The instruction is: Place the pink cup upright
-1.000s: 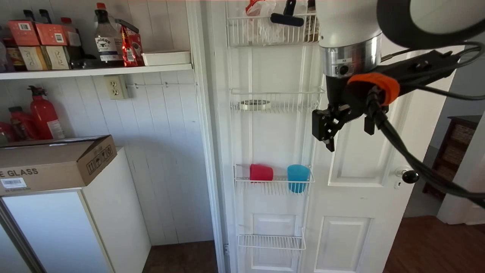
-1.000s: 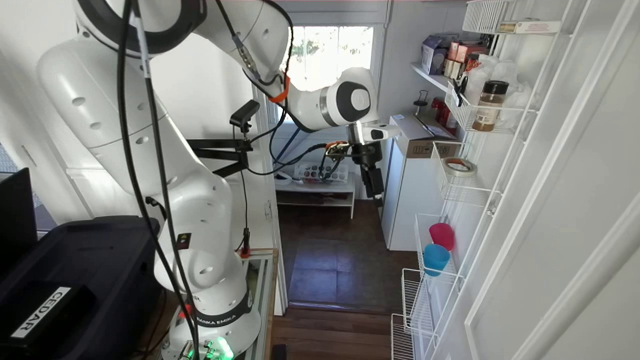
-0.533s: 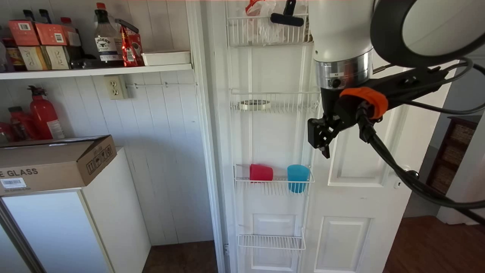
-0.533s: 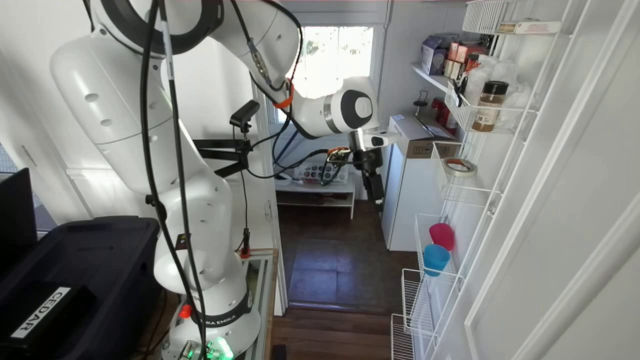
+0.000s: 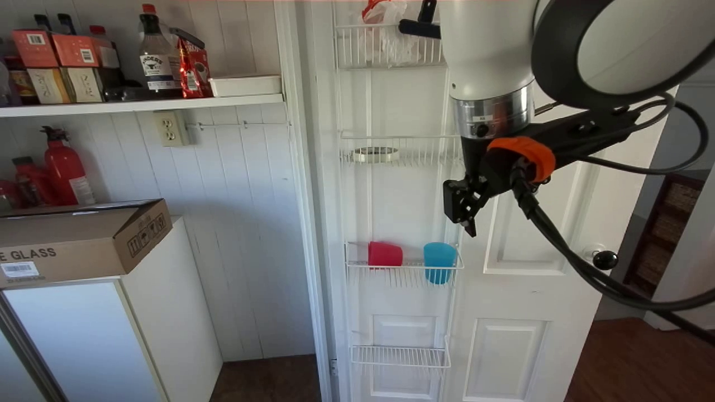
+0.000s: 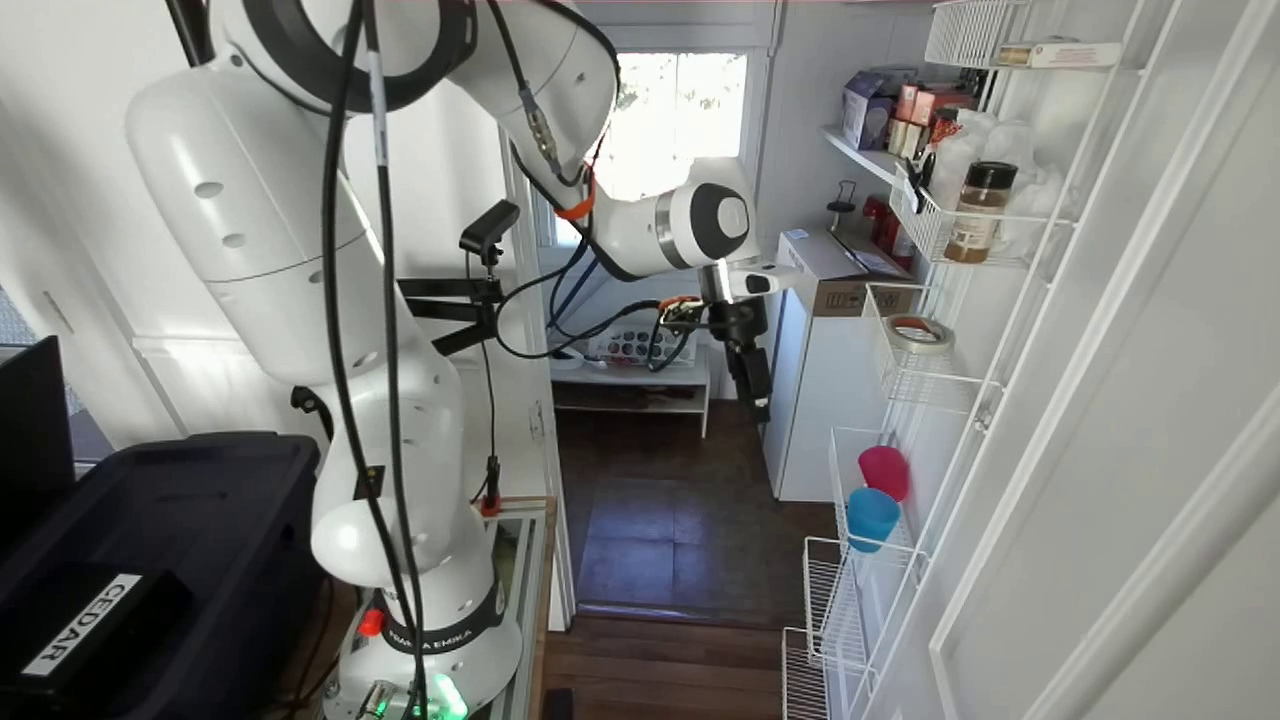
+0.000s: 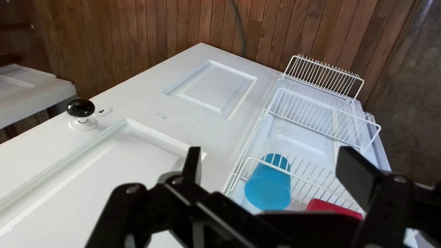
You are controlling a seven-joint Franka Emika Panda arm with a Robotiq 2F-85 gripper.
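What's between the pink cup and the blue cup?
Only bare white wire rack; an exterior view shows the pink cup and the blue cup apart.

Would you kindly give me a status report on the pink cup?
Claw open, empty. Pink cup on its side on the wire rack. Blue cup upright beside it, not touching, might crowd the approach.

I get a window [image 6: 685, 115] burned to white in an exterior view, with a bluish sheen on the dark floor [image 6: 640, 545]. Soft shadow greys the lower wall [image 5: 254, 279]. In my wrist view the tool [image 7: 268, 165] blurs at close range.
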